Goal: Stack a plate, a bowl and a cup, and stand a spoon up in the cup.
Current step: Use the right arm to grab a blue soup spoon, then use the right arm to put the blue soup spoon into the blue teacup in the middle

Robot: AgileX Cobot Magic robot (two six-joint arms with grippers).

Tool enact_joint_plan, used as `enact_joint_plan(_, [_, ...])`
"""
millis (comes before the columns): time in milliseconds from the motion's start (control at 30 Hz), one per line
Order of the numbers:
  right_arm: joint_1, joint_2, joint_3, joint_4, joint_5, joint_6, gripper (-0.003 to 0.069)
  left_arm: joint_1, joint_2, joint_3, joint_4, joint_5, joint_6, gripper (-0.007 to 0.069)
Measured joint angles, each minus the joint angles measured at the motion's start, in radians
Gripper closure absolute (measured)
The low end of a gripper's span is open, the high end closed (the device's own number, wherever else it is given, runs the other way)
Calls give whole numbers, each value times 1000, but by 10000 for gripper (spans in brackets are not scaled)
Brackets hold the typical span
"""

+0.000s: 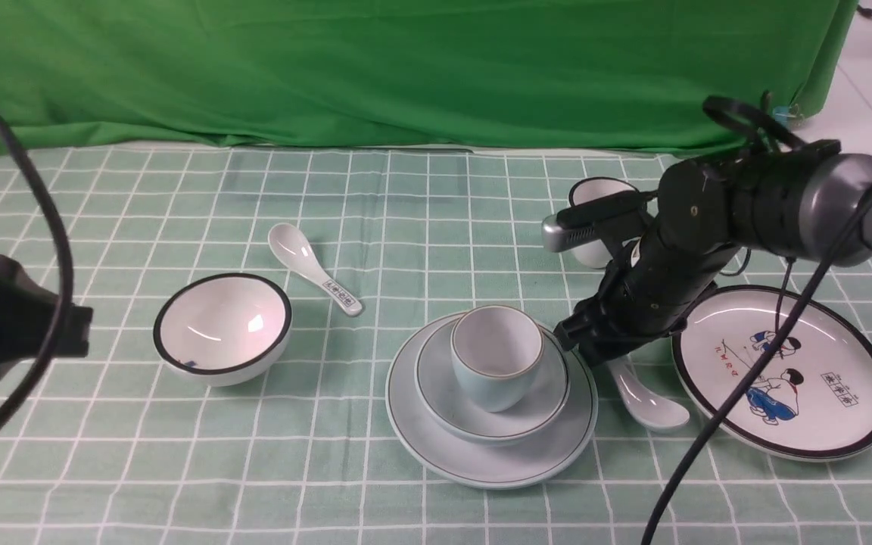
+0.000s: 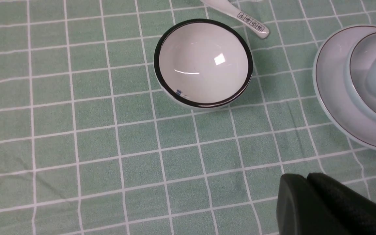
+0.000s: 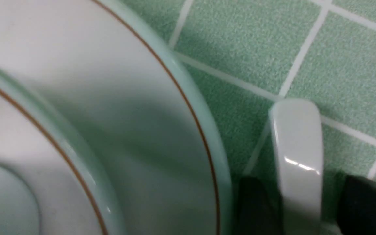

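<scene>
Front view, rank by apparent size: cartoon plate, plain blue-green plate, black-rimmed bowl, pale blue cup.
1. cartoon plate and plain blue-green plate: about alike, so not ranked against each other
2. black-rimmed bowl
3. pale blue cup

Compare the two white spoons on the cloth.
The plain spoon has a bare handle; the printed spoon carries characters on its handle. The plain spoon lies beside the plate, its handle straddled by the right tool; the printed spoon lies free behind the black-rimmed bowl. The plain spoon's scoop points toward the front camera, the printed spoon's away. Both are glossy white.
</scene>
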Motion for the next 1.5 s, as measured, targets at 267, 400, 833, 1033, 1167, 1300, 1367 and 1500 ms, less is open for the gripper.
enact_joint_plan(267, [0,-39,0,0,15,3,493,0,0,0,3,7,0,615])
enact_joint_plan(400, [2,-155,12,0,42,24,493,0,0,0,3,7,0,615])
enact_joint_plan(833, [221,-546,509,-1,-996,79,493,0,0,0,3,-41,1,615])
enact_joint_plan(1033, [265,-432,569,-1,-1321,135,493,0,0,0,3,-46,1,615])
enact_joint_plan(1167, [265,-344,572,-1,-1427,145,493,0,0,0,3,-39,1,615])
enact_joint_plan(1300, [265,-296,572,-1,-1446,145,493,0,0,0,3,-38,1,615])
enact_joint_plan(1367, [265,-273,572,-1,-1450,145,493,0,0,0,3,-38,1,615])
enact_joint_plan(1500, [265,-235,572,-1,-1450,146,493,0,0,0,3,-38,1,615])
